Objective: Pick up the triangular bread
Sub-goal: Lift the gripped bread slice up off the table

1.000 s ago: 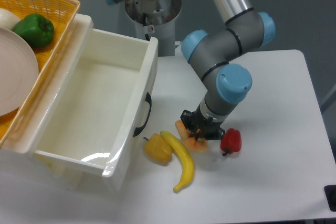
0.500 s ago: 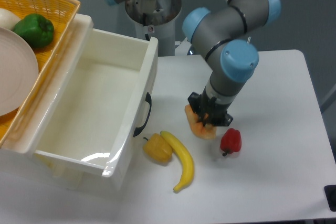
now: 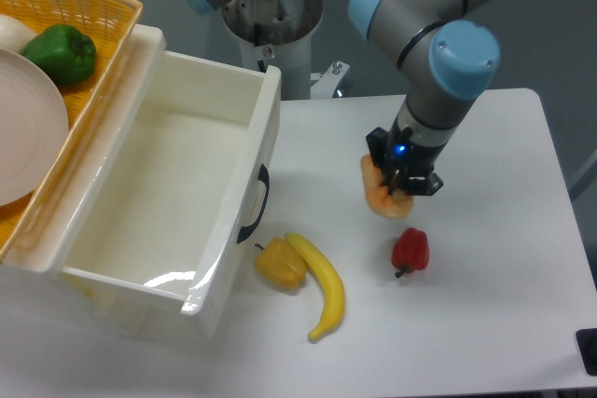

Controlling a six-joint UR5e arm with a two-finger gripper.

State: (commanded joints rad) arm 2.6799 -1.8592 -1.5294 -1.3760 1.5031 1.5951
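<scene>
The triangular bread (image 3: 380, 192) is a small orange-tan wedge with rounded corners and a glossy, toy-like surface, paler along its lower edge. It hangs tilted in the gripper (image 3: 399, 183), which is closed around its upper right part, and it appears lifted clear of the table (image 3: 504, 305), above the middle of the white top and slightly toward the back edge. Only its left and lower portions show; the rest is hidden behind the black fingers.

The arm (image 3: 438, 39) comes in from the back edge of the table, bends at 2 grey joints with light blue caps, and ends in a wrist pointing nearly straight down. A small blue light glows on the black gripper body just above the bread.

Just below and to the right of the bread, a red pepper (image 3: 410, 251) lies on the table, apart from it. Nearer the front edge, a banana (image 3: 322, 284) lies curved, with a yellow pepper (image 3: 281, 264) touching or just beside its left side. A large white bin (image 3: 240, 121) with a black handle stands on the left side of the table. To the left of it, at the left edge, sits a wicker basket (image 3: 93, 6) holding a green pepper (image 3: 62, 53) and a pale plate (image 3: 28, 128).
</scene>
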